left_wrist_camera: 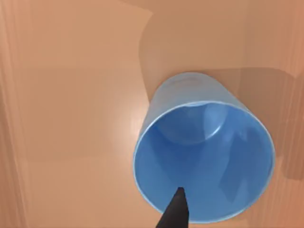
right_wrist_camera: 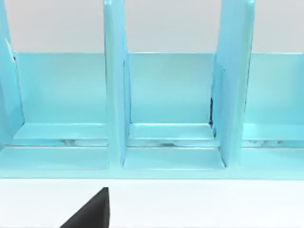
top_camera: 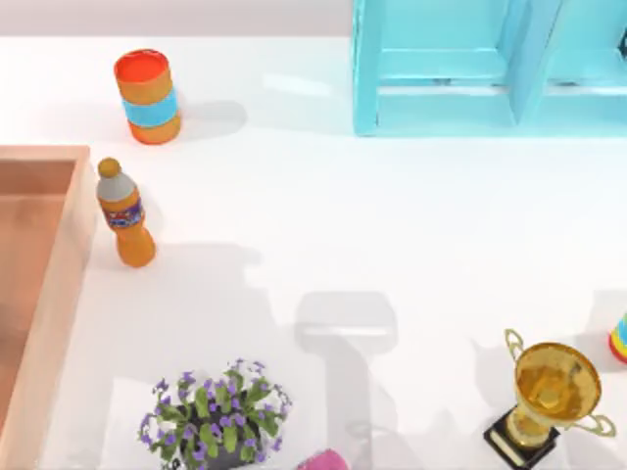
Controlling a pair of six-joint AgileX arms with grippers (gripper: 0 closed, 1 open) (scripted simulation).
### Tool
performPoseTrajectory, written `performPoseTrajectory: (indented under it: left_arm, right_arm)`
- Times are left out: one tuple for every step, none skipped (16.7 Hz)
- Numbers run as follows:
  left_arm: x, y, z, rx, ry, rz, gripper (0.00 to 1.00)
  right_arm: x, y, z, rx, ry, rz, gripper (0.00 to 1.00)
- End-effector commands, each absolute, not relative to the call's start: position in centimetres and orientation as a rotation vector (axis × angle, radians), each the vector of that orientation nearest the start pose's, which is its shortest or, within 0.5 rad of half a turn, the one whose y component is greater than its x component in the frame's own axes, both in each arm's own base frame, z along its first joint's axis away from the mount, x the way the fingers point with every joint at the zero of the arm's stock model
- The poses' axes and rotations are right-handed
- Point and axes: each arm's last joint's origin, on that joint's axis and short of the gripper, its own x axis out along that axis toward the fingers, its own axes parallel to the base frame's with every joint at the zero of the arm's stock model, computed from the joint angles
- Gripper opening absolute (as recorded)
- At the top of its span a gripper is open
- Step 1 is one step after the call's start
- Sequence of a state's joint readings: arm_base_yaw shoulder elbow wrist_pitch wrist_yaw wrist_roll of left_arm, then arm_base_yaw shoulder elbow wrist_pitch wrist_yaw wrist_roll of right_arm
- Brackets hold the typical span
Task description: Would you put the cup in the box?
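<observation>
The cup [left_wrist_camera: 204, 147] stands upright on the box [left_wrist_camera: 71, 118] floor, one left end effector finger [left_wrist_camera: 175, 211] inside its rim. I cannot tell whether either end effector is apart or together. The right arm faces the shelf [right_wrist_camera: 161, 104].

the small plain blue tapered cup [left_wrist_camera: 204, 147] stands upright, mouth open upward, on the floor inside the large shallow peach-tan wooden box [top_camera: 61, 284], which sits at the bench's left edge, open-topped with thick walls.
</observation>
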State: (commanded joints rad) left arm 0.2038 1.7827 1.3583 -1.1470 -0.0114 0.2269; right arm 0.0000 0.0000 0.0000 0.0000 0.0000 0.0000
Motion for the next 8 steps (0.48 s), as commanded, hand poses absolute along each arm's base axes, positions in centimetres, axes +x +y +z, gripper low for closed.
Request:
performPoseTrajectory:
  left_arm:
    - [32.19, 6.98, 21.28, 0.024, 1.574, -0.007, 0.90]
    - [32.19, 6.98, 21.28, 0.024, 1.574, -0.007, 0.98]
    - [32.19, 6.98, 21.28, 0.024, 1.574, -0.007, 1.00]
    - [32.19, 6.98, 21.28, 0.024, 1.574, -0.007, 1.00]
    - [32.19, 6.98, 21.28, 0.024, 1.574, -0.007, 1.00]
    - [32.19, 6.98, 21.28, 0.024, 1.574, -0.007, 1.00]
    - [32.19, 6.98, 21.28, 0.024, 1.574, -0.007, 1.00]
    - [32.19, 6.98, 21.28, 0.024, 1.574, -0.007, 1.00]
  right_arm:
    - [10.57, -0.12, 16.00, 0.000, 0.000, 0.000, 1.00]
    - [10.57, -0.12, 16.00, 0.000, 0.000, 0.000, 1.00]
    - [10.57, -0.12, 16.00, 0.000, 0.000, 0.000, 1.00]
    - [10.57, -0.12, 16.00, 0.000, 0.000, 0.000, 1.00]
    - [10.57, -0.12, 16.00, 0.000, 0.000, 0.000, 1.00]
    - [10.57, -0.12, 16.00, 0.000, 0.000, 0.000, 1.00]
    - [10.57, -0.12, 16.00, 0.000, 0.000, 0.000, 1.00]
    - [10.57, -0.12, 16.00, 0.000, 0.000, 0.000, 1.00]
